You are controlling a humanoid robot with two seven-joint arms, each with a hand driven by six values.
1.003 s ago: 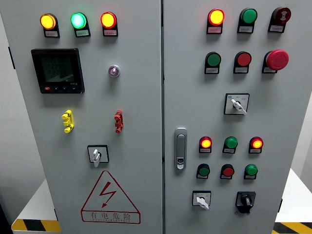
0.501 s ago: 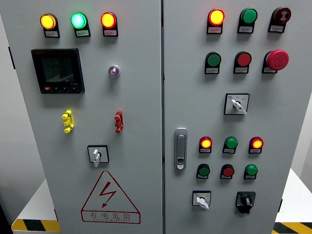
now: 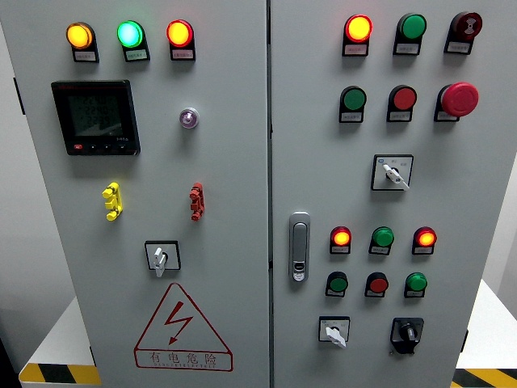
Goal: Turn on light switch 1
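Grey painted steel filled our view: a control cabinet (image 3: 226, 202) with two doors, the seam running down just right of the middle; neither of our hands was in the picture, so we could not tell how the fingers stood.

On the left door we saw three lit lamps along the top, a yellow lamp (image 3: 80, 35), a green lamp (image 3: 129, 34) and a red lamp (image 3: 179, 33); below them sat a dark digital meter (image 3: 95, 116) and, to its right, a small round key switch (image 3: 189, 119); lower down were a yellow connector (image 3: 112, 201) and a red connector (image 3: 196, 201), then a white rotary switch (image 3: 161, 257) above a red triangular warning label (image 3: 182, 329).

On the right door a lit red lamp (image 3: 358, 29) stood at the top left, beside an unlit green one and a buzzer; under these were a green push button (image 3: 353, 99), a red push button (image 3: 402, 99) and a red emergency stop (image 3: 460, 99); a selector switch (image 3: 393, 172) sat below, and a door handle (image 3: 300, 246) near the seam.

Which control was light switch 1 we could not tell, the labels being too small to read; candidates were the lower row of buttons and the two rotary switches at the bottom right, one white (image 3: 334, 331), one black (image 3: 406, 332).
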